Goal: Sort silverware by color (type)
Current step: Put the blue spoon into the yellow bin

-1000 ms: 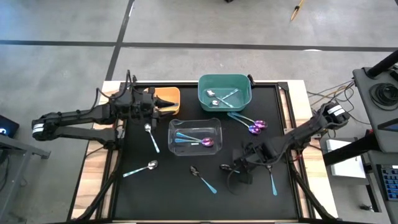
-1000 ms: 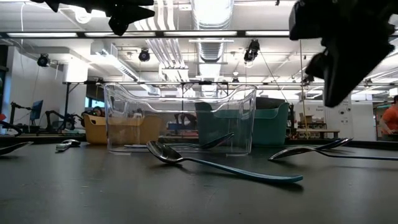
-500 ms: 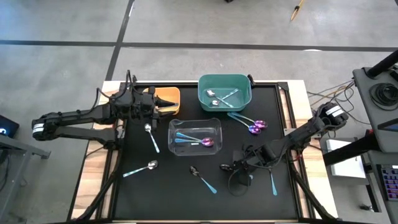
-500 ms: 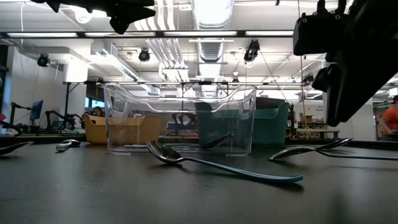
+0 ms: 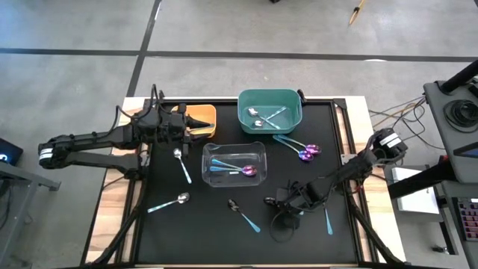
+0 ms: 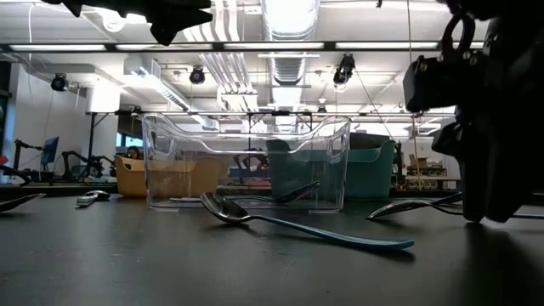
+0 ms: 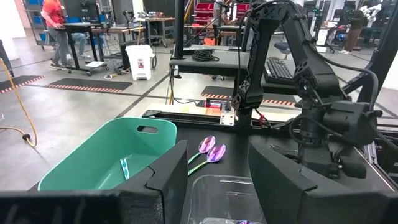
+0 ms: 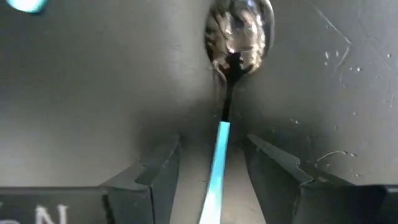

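The right gripper (image 8: 214,168) has dropped low over the front-right part of the black table top (image 5: 172,224), and its jaws, near closed a second ago, have parted wide; in the right wrist view they stand either side of a spoon's light-blue handle, clear of it on both sides, so nothing is gripped yet; my reading is that this is the set-up for a pick, with the closing still to come.

The dark-bowled spoon (image 8: 235,37) lies flat on the table top, in from its front edge and towards its right edge; its bowl, dark with a mottled sheen, points away from the gripper, towards the table's left edge, and its long axis runs straight back between the jaws, so the fingers are square to the handle; a squeeze here ought to catch the thin handle across its width.

The left gripper (image 5: 200,125) waits at the far-left corner over the orange bin (image 5: 203,113), fingers apart and empty.

Sorting is partway, judging by how things lie: the teal bin (image 5: 245,119) at the far edge holds silver spoons, the clear bin (image 5: 205,175) mid-table holds blue-handled ones with a purple bowl showing; two purple spoons (image 5: 307,152) sit loose towards the right edge, and other spoons remain scattered at the left and front.
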